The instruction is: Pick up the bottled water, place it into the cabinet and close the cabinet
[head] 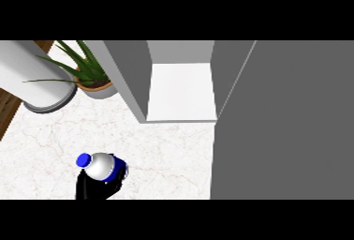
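The bottled water [102, 165] is a clear bottle with a blue cap and a blue label, seen from above at the lower left of the head view. My left hand [94, 188] comes in from the lower edge just below it, its black fingers curled round the bottle's lower part, which it hides. The grey cabinet [131, 70] stands at the back with its inside open, and its white shelf [183, 89] is bare. The bottle is well in front and to the left of that opening. My right hand does not show.
The cabinet's open door [283, 122] is a large grey panel filling the right side. A potted spiky plant [95, 84] and a white cylinder [33, 77] stand at the back left. White marble counter [166, 150] lies between bottle and cabinet.
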`<move>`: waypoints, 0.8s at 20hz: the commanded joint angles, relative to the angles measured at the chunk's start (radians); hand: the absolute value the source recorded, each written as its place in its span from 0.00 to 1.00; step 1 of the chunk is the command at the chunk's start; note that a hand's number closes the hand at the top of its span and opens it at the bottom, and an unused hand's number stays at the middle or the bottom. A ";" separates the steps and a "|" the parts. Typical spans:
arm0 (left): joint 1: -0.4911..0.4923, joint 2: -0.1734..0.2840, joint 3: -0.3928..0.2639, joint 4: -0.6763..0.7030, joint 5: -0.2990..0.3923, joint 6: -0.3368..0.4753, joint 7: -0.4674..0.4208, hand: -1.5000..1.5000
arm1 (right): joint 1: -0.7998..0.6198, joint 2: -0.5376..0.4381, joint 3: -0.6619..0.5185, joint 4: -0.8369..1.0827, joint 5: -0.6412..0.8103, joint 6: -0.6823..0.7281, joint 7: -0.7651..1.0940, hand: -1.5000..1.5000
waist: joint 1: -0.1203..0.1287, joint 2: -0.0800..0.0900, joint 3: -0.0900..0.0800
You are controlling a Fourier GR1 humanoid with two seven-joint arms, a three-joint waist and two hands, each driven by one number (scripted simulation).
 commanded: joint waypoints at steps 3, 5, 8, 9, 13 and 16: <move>-0.032 -0.023 -0.002 0.019 -0.021 -0.003 -0.062 1.00 | 0.116 -0.020 -0.089 -0.215 -0.176 -0.001 0.057 0.00 | -0.010 -0.002 -0.001; -0.053 0.080 0.019 0.073 -0.010 -0.130 -0.043 1.00 | 0.003 -0.012 -0.033 -0.183 -0.114 -0.078 0.078 0.00 | 0.005 0.002 -0.002; -0.130 0.208 0.047 0.136 0.016 -0.272 0.038 1.00 | 0.037 -0.037 -0.062 -0.172 -0.129 -0.035 0.043 0.00 | -0.011 0.004 -0.004; -0.166 0.225 0.064 0.171 0.028 -0.293 0.048 1.00 | 0.060 -0.042 -0.067 -0.197 -0.137 -0.025 0.039 0.00 | -0.023 0.004 -0.005; -0.242 0.217 0.056 0.191 -0.023 -0.252 0.004 1.00 | 0.050 -0.035 -0.072 -0.178 -0.146 -0.049 0.065 0.00 | -0.007 0.002 -0.002; -0.177 0.242 0.024 0.084 -0.038 -0.250 0.053 1.00 | 0.087 -0.030 -0.089 -0.204 -0.168 -0.026 0.049 0.00 | 0.001 -0.003 0.000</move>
